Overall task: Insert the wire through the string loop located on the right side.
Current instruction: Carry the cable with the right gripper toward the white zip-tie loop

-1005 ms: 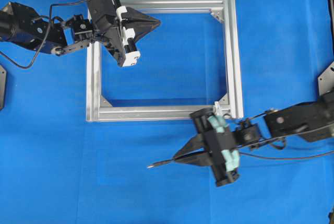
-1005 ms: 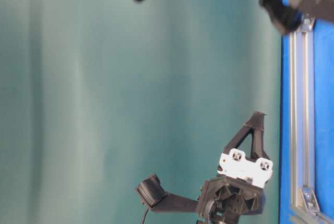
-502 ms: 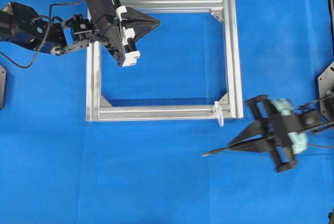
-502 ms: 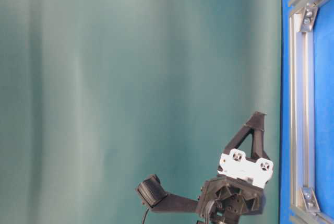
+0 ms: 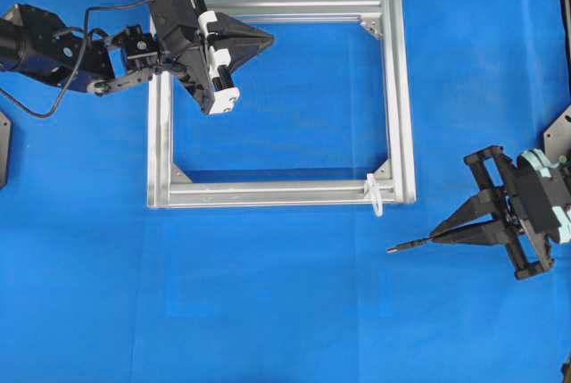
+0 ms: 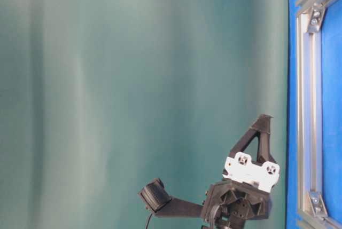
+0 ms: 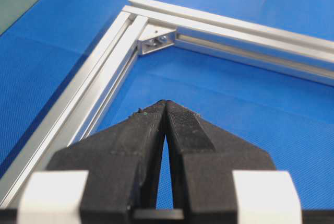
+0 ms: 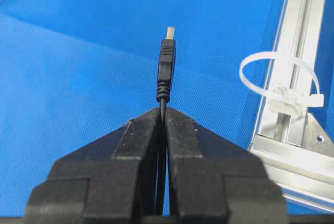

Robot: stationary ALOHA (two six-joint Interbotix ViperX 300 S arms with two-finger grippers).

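The wire [image 8: 166, 62] is a thin black cable with a small plug, sticking straight out of my right gripper [image 8: 163, 110], which is shut on it. In the overhead view this gripper [image 5: 437, 238] is right of the aluminium frame [image 5: 281, 191], and the wire's plug [image 5: 393, 247] points left. The whitish string loop [image 5: 375, 195] stands on the frame's near bar by its right corner, above and slightly left of the plug. In the right wrist view the string loop [image 8: 261, 54] is right of the plug. My left gripper [image 5: 270, 39] hovers shut and empty over the frame's far left corner.
Silver corner brackets [image 7: 155, 38] sit inside the frame's corners. Black mounts lie at the left edge [image 5: 3, 146] and right edge [image 5: 559, 136] of the blue mat. The table-level view shows the left gripper [image 6: 264, 118] before a teal backdrop.
My right gripper has carried the wire rightward, from under the frame's near bar to beyond its right corner. The loop, earlier partly covered, now shows. The left arm has not moved.
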